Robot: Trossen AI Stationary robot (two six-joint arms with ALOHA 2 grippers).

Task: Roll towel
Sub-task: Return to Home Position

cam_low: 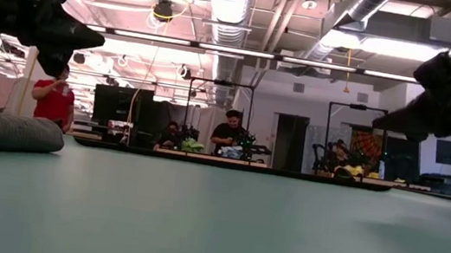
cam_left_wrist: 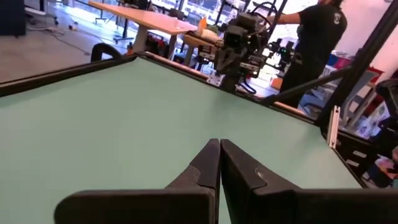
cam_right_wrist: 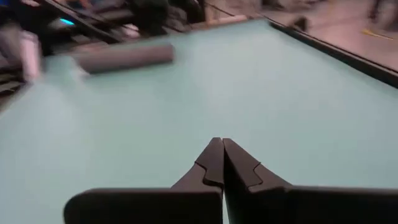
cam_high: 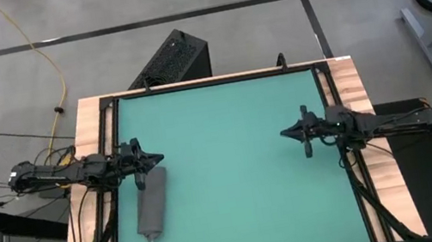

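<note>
The towel [cam_high: 152, 202] is seen rolled into a cylinder. It is laid on the left part of the green mat [cam_high: 245, 194], its length running near to far at a slight tilt. A pale scrap at its near end is possibly a loose corner, but this cannot be made out. The left tool [cam_high: 155, 157] is held just past the roll's far end, raised clear of it, with its fingers pressed together on nothing. The right tool [cam_high: 284, 134], likewise closed and empty, is held well apart over the mat's right half. The rolling is judged finished. Only the parking of both arms clear of the table [cam_high: 88, 124] appears to be left.
</note>
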